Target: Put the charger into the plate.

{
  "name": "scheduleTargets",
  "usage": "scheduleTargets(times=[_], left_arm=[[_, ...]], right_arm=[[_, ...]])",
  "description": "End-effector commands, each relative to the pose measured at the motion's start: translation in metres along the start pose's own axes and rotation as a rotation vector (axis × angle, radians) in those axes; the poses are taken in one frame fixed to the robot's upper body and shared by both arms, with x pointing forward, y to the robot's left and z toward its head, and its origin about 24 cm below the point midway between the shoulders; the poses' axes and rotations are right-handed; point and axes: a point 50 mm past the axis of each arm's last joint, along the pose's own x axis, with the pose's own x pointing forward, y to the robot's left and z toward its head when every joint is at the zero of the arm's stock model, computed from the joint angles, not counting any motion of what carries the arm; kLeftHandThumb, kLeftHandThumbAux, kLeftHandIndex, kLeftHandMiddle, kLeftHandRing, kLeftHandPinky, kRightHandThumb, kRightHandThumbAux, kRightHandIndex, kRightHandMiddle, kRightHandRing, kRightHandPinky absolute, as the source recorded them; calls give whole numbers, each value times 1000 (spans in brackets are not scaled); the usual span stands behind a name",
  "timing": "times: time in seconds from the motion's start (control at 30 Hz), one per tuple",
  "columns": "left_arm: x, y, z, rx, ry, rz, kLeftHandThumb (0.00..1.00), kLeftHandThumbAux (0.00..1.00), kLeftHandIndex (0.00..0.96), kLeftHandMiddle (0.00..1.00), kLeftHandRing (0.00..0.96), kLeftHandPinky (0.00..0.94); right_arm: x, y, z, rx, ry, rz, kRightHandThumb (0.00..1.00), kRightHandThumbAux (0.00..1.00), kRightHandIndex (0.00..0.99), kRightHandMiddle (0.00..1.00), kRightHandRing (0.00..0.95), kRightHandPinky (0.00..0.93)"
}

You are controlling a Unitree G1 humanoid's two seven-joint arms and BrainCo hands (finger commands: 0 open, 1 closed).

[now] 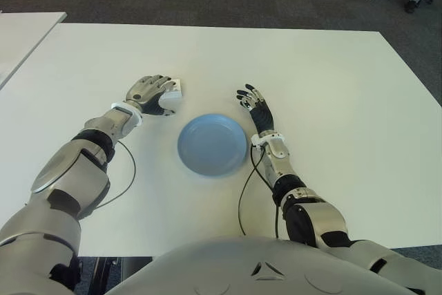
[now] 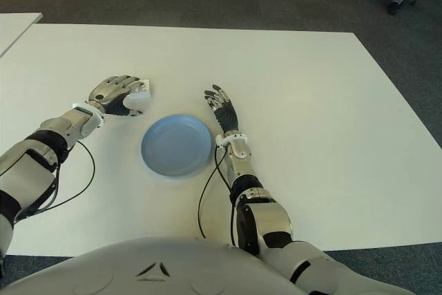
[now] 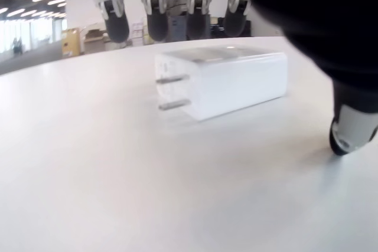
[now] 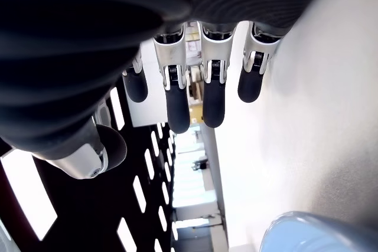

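- White charger lies flat on the worktop under the left hand, whose fingers arch over it, thumb off to one side, not yet closed on it.
- Step in hand: the reach-and-grasp. Next, I judge, the fingers must close, lift, and carry it to the plate just beside.
- Right hand shows beside the plate's right edge, fingers spread, holding nothing.
- Count: one charger, one blue plate.

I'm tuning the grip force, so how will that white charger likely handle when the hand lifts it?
The charger looks like a rigid, smooth-sided block, so it may slip under a light grip. It lies flat on the table and seems unlikely to roll. The left hand hovers over it, fingers not yet closed.
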Motion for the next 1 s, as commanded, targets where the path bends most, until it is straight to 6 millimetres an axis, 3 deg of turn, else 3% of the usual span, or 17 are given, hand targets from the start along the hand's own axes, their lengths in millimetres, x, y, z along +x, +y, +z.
scheduleTargets(times=[0.03,0.37,1.0], left_arm=[[-31,-46,0,288,-124,-236,0,580,0,27,2,2],[-30,-41,-10,580,-157,-308,0,522,0,1,0,0],[-39,-10,-21,715,-217,-292,0,463,0,24,17,38]], right_arm=[[-14,6,-24,63,118,-16,0,547,101,279,228,140],[-13,7,-24,58,122,-18,0,544,96,319,249,105],[-13,6,-24,69,124,-11,0,543,109,368,293,136]])
